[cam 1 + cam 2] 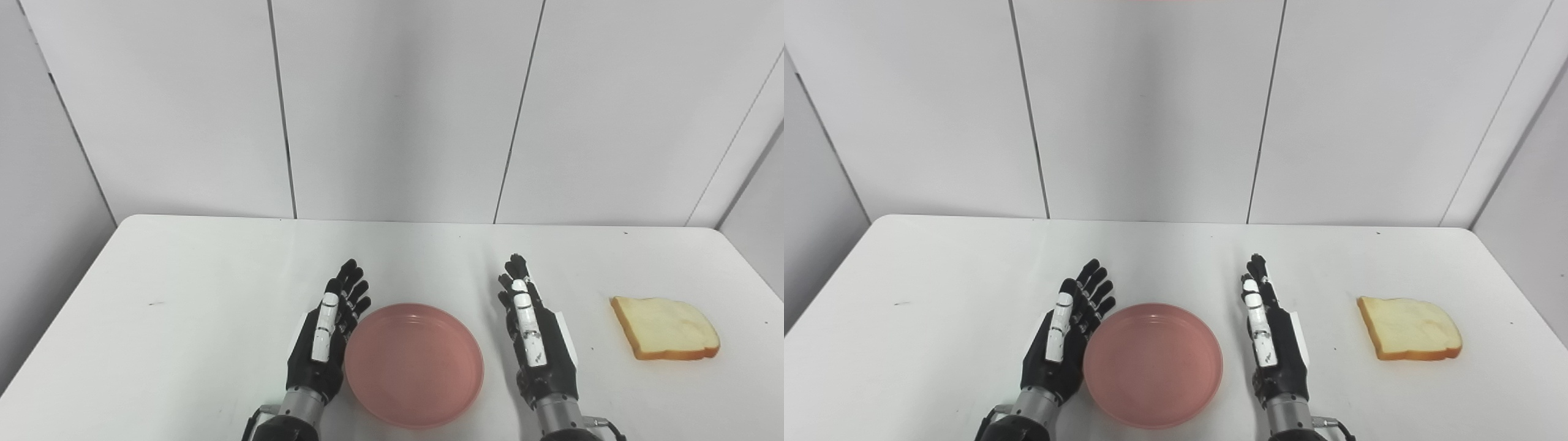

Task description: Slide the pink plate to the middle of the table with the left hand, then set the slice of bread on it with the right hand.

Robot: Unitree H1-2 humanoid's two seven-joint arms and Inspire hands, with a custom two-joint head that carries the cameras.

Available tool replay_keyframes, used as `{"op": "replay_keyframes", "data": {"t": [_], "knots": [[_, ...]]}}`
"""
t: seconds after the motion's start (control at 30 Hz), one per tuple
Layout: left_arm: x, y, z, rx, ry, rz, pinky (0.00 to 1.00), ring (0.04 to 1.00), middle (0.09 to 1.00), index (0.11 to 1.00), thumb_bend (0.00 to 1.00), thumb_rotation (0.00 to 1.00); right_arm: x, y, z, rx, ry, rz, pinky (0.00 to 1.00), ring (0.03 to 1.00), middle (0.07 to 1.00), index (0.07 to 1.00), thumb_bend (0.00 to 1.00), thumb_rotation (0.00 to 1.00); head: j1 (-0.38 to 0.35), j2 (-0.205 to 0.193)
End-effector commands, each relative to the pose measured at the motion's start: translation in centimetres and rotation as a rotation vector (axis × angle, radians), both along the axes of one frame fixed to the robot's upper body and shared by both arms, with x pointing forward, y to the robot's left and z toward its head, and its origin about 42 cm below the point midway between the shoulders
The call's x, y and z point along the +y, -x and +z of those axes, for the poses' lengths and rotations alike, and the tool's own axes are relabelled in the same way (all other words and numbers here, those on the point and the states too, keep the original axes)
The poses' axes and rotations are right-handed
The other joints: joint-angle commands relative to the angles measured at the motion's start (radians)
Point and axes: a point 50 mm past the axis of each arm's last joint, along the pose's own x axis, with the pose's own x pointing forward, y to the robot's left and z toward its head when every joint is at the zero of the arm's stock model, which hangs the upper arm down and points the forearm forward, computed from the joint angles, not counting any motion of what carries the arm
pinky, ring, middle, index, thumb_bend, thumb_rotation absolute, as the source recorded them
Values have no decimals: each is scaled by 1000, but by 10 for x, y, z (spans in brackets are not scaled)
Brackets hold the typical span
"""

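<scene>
A round pink plate [414, 362] with nothing on it lies near the table's front edge, about midway across. My left hand [327, 334] stands on edge right against the plate's left rim, fingers straight and apart, holding nothing. My right hand [533, 337] stands the same way a little to the right of the plate, not touching it, fingers extended. A slice of bread [664, 327] with a brown crust lies flat on the table farther right, apart from the right hand.
The white table [184, 288] runs back to a wall of grey panels [392, 110]. A few small dark specks mark the tabletop.
</scene>
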Motion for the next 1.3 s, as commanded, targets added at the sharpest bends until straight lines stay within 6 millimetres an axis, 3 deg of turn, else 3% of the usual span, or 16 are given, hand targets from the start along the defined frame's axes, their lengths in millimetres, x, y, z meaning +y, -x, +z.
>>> {"op": "replay_keyframes", "data": {"t": [0.0,0.27,0.3,0.47,0.57,0.7,0.8,0.97,1.1,1.27], "knots": [[-8,0,1,-31,14,-5,941,953,965,910,717,896,1,-5,15,-81,5,5,1000,968,977,972,603,892,-5,-1],[-11,-4,-1,-31,-14,-16,954,951,972,916,731,903,-26,-14,27,-112,1,-28,1000,958,963,957,617,835,-40,1],[-11,-5,-1,-30,-12,-17,955,947,966,913,736,895,-31,-15,31,-121,2,-37,1000,953,956,950,607,769,-42,1],[-11,-7,2,-43,-27,-23,947,941,963,913,730,907,-65,-22,63,-193,36,-81,974,929,937,943,634,693,-64,8],[-11,-8,3,-47,-41,-27,952,940,964,916,736,925,-85,-24,85,-229,89,-91,932,903,916,924,647,592,-79,23],[-7,-9,5,-40,-31,-32,946,946,968,921,743,917,-120,-23,113,-221,241,-88,817,846,863,899,662,477,-91,49],[-5,-8,6,-29,-30,-33,941,945,958,919,731,910,-146,-21,133,-205,332,-74,785,845,866,894,587,339,-103,55],[-2,-9,5,-33,-56,-32,935,942,952,918,718,926,-183,-21,155,-144,564,-51,781,858,874,910,579,340,-140,58],[0,-11,3,-29,-62,-36,930,942,947,913,700,947,-214,-22,168,-83,779,-21,837,867,887,940,654,295,-175,47],[8,-14,3,-31,-62,-38,933,945,945,914,684,960,-231,-29,171,-16,885,-21,832,868,892,941,694,251,-305,24]]}}
